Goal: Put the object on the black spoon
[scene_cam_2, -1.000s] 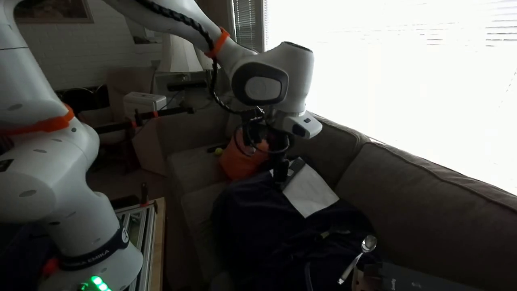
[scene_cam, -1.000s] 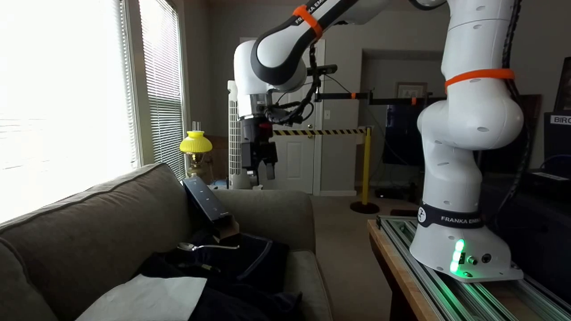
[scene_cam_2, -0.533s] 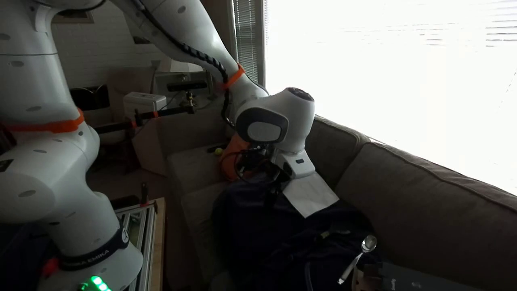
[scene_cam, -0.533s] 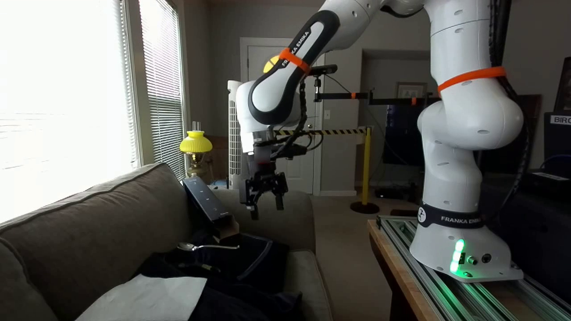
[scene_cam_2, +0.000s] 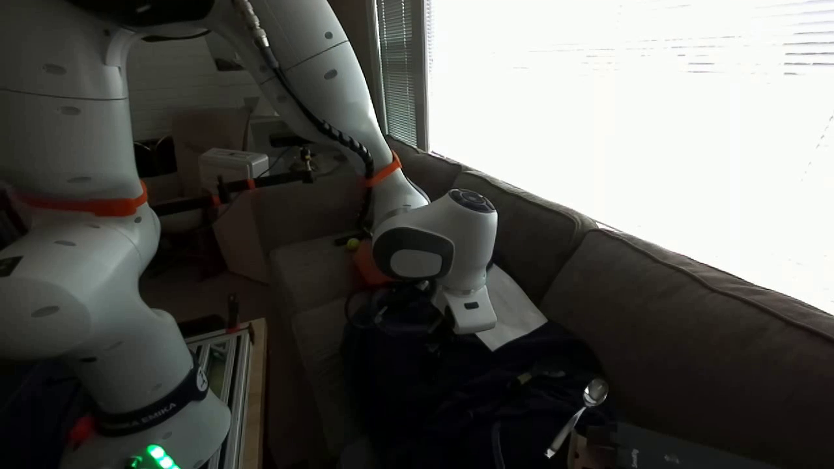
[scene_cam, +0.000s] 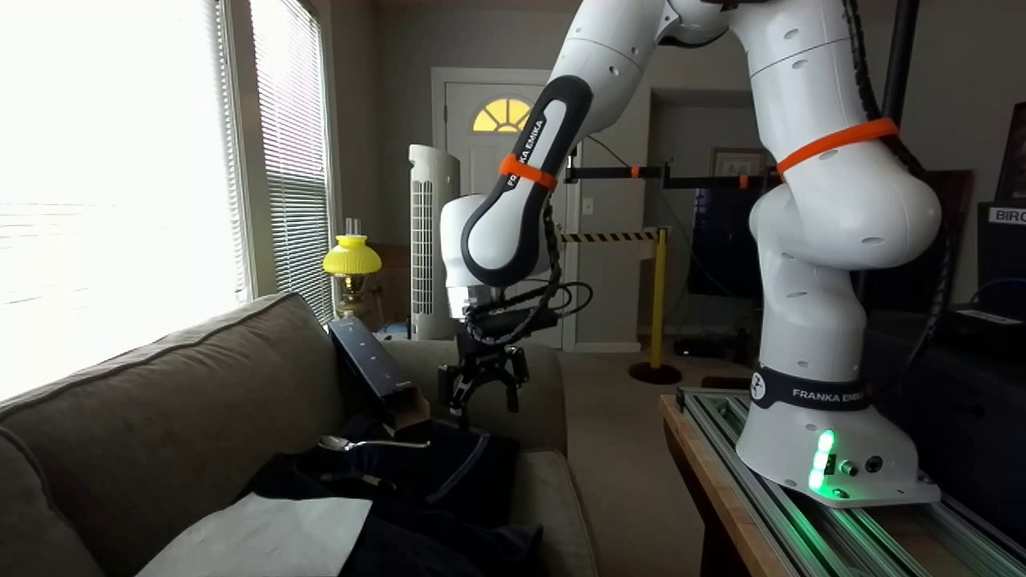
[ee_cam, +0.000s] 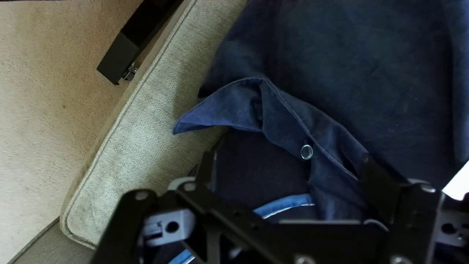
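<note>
Over the sofa (scene_cam: 200, 401), a "FRANKA EMIKA" arm (scene_cam: 601, 64) hangs, gripper (scene_cam: 486, 404) spread.

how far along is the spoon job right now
Done: nothing I can confirm; the shiny spoon lies on the dark blue cloth, nothing visible on it. In hand: nothing; the open jaws hang empty above the cloth. Left: apparently picking and placing; I can't tell which object is meant.

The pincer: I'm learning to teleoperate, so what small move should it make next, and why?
I'd probably shift the open pincer toward the sofa backrest before lowering it: in both exterior views the silver spoon lies on that side, and the wrist view shows blue cloth beneath it, no spoon.
</note>
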